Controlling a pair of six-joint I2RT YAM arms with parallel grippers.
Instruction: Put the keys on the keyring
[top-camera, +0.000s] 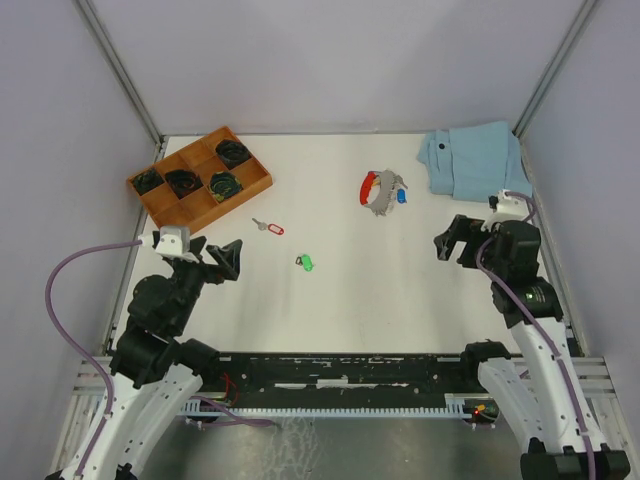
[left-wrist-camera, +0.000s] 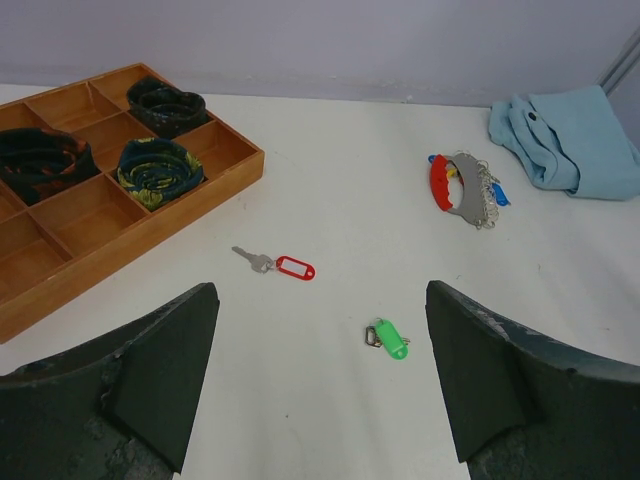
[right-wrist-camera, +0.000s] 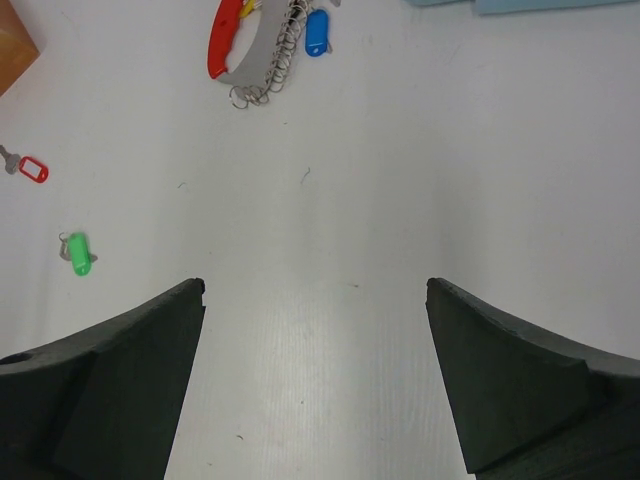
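Two keys lie loose on the white table: one with a red tag (top-camera: 270, 228) (left-wrist-camera: 285, 266) (right-wrist-camera: 30, 168), one with a green tag (top-camera: 306, 263) (left-wrist-camera: 390, 339) (right-wrist-camera: 78, 254). The keyring (top-camera: 382, 190) (left-wrist-camera: 462, 187) (right-wrist-camera: 262, 45), with its red band, grey strap and blue tag, lies farther back towards the right. My left gripper (top-camera: 226, 259) (left-wrist-camera: 320, 300) hangs open near the left side, short of both keys. On the right my right gripper (top-camera: 452, 240) (right-wrist-camera: 315, 290) is open too, with only bare table between its fingers.
A wooden tray (top-camera: 252, 187) (left-wrist-camera: 210, 195) with dark coiled items in its compartments stands at the back left. A folded light blue cloth (top-camera: 475, 160) (left-wrist-camera: 570, 140) lies at the back right. Grey walls close in the table on three sides.
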